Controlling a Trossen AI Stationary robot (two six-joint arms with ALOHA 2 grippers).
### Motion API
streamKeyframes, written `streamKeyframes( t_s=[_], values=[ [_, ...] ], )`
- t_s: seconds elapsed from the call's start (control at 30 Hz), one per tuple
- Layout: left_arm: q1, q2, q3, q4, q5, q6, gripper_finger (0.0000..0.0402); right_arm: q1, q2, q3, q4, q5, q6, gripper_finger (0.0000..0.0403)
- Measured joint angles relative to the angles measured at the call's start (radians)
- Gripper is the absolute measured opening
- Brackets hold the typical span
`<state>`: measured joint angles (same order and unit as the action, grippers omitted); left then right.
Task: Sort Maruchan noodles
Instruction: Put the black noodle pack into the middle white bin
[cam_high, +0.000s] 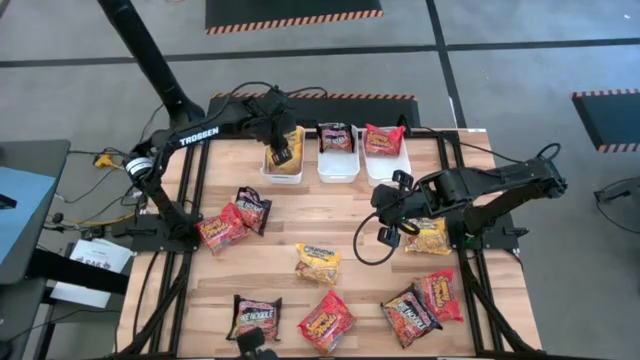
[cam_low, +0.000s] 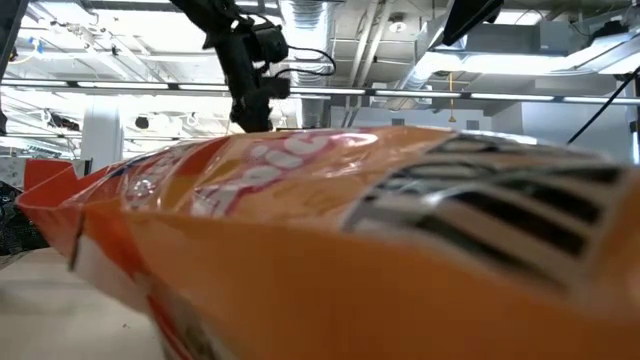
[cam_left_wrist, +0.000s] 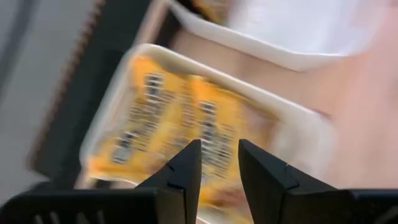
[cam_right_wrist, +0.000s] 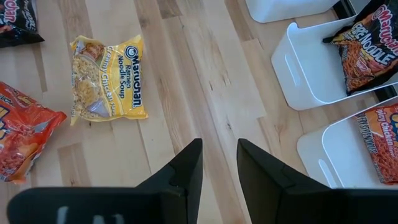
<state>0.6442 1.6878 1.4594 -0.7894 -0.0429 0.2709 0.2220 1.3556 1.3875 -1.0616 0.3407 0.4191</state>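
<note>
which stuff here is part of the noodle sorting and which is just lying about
Part of the job:
- yellow packet mid-table
- red packets and dark packets loose on the table
- yellow packet in the left bin
- three white bins
- left claw above that bin, fingers apart, empty
- right claw over the table, empty

Just lying about:
- cables off the table's left edge

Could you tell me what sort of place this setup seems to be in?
Probably a robotics lab or industrial workshop. The wooden table stands on a grey floor with hazard-striped mats, and exposed ceiling ducts show behind it. Three white bins hold sorted ramen packets.
</note>
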Motion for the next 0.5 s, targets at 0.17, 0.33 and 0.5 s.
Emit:
streamKeyframes(
  t_s=[0.17,0.33,0.5],
  values=[
    [-0.034,-0.002,0.092,-0.201,0.135,-0.051,0.0091,0.0,0.0,0.0,-0.009,-0.002,0.0,0.0123],
    [-0.103,-0.027,0.099,-0.334,0.237,-0.07,0.0091,0.0,0.0,0.0,-0.012,-0.004,0.0,0.0133],
    [-0.203,-0.069,0.099,-0.389,0.265,-0.122,0.0091,0.0,0.0,0.0,-0.009,-0.072,0.033,0.0169]
  ],
)
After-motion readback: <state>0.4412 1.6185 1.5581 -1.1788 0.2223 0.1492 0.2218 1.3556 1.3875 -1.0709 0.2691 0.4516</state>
